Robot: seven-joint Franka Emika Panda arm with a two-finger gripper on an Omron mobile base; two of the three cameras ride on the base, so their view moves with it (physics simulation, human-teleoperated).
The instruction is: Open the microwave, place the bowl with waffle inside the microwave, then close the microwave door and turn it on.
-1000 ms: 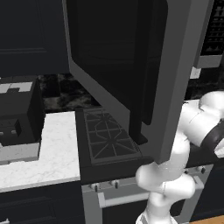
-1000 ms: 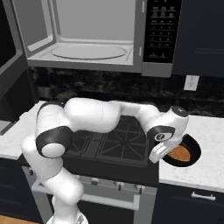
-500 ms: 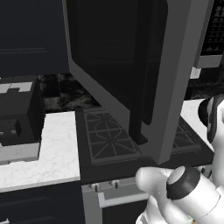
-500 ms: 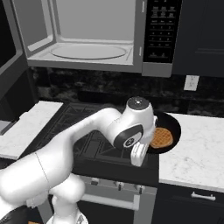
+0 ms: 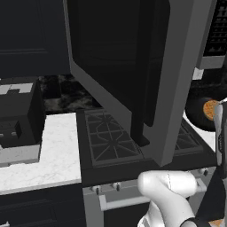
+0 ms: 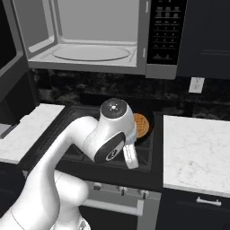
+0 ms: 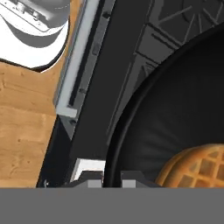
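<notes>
In the left base view the microwave door (image 5: 133,75) hangs swung wide over the stove (image 5: 111,137), so the cavity is free, while the bowl with waffle (image 5: 205,111) shows at the far right. In the right base view the microwave (image 6: 90,36) stands open above, and the bowl with waffle (image 6: 143,126) sits raised over the stove's right side, just behind the arm's wrist, apparently carried toward the opening. In the hand view the end effector (image 7: 112,177) has its fingertips (image 7: 94,177) straddling the bowl's dark rim (image 7: 114,144), clamped on it.
</notes>
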